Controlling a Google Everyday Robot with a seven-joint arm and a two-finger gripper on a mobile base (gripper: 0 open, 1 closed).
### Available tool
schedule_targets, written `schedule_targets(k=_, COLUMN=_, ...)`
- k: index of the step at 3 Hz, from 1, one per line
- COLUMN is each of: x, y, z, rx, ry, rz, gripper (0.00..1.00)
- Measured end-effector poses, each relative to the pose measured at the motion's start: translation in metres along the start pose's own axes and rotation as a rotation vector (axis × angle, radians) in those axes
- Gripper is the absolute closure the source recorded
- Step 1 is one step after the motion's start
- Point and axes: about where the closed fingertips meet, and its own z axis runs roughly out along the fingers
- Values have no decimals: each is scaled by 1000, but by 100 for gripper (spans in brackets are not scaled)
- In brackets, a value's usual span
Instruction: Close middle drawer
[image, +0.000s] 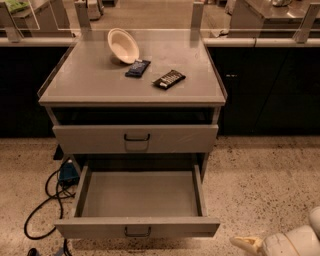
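At the bottom of the frame, the middle drawer (175, 227) stands pulled far out of the grey metal cabinet (212, 117), its tray bare and its small dark wire handle (137, 231) centred on the low front panel. In the lower right corner the gripper (249, 243) hangs low over the speckled floor, near the drawer's right front corner but apart from it; whether it is spread or closed up cannot be told. Higher up, the taller-fronted top drawer (90, 139) sits slightly proud of the frame, and on the cabinet top (90, 85) lie a white bowl (123, 45), a dark blue packet (137, 67) and a black packet (169, 79). The closing push is not yet begun. The main risk, as I judge it, is off-centre contact: pressing at the right corner instead of near the handle could skew the drawer on its slides and jam it part-way. A low approach might slip under the panel; a hard shove could jolt the cabinet and shift the tilted bowl.
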Motion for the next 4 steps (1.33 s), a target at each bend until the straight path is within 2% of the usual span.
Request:
schedule_targets(k=1, x=-31, y=6, z=51, rx=-236, ry=-292, rz=-103, gripper=0)
schedule_targets(k=2, x=-50, y=7, z=109, rx=-456, ry=-513, rz=-137, gripper=0)
schedule_targets(k=3, x=-35, y=9, z=131, rx=-493, ry=-566, rz=-92, gripper=0)
schedule_targets(k=4, x=-36, y=8, z=130, rx=-456, ry=-546, rz=-85, gripper=0)
